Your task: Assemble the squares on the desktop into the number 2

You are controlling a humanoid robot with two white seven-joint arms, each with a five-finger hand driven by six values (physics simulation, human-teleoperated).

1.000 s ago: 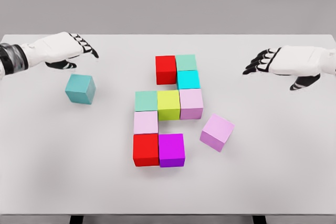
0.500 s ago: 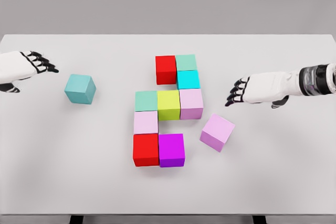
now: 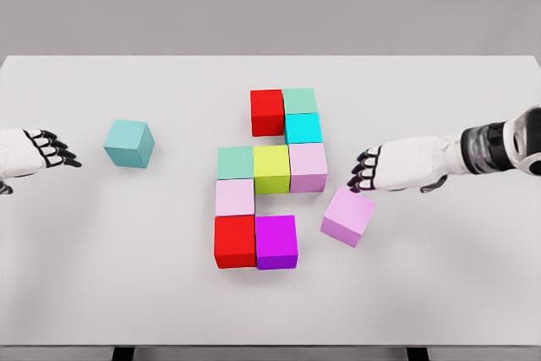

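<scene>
You have a white table (image 3: 439, 285) with eleven coloured cubes on it, none of them inside any tray or box, and none carrying a label or writing that you can read.

Nine cubes sit packed together near the middle. At the far end the red cube (image 3: 267, 112) touches the mint cube (image 3: 299, 100) on its right, and the cyan cube (image 3: 303, 128) sits just in front of the mint one. The next row runs from the green-teal cube (image 3: 235, 162) through the yellow-green cube (image 3: 271, 168) to the pale pink cube (image 3: 308, 166). Below the green-teal one you see a second pale pink cube (image 3: 234, 197), then the near row: a second red cube (image 3: 234, 241) touching the magenta cube (image 3: 276, 242).

The loose lilac cube (image 3: 347, 216) lies tilted off the grid, just right of the magenta one. Your right hand (image 3: 385, 168) hovers at its far edge, dark fingertips (image 3: 362, 177) curled down and gripping nothing.

The teal cube (image 3: 129, 143) stands alone well to the left. Your left hand (image 3: 34, 152) shows at the left edge, near it but apart, fingers loosely extended and empty.
</scene>
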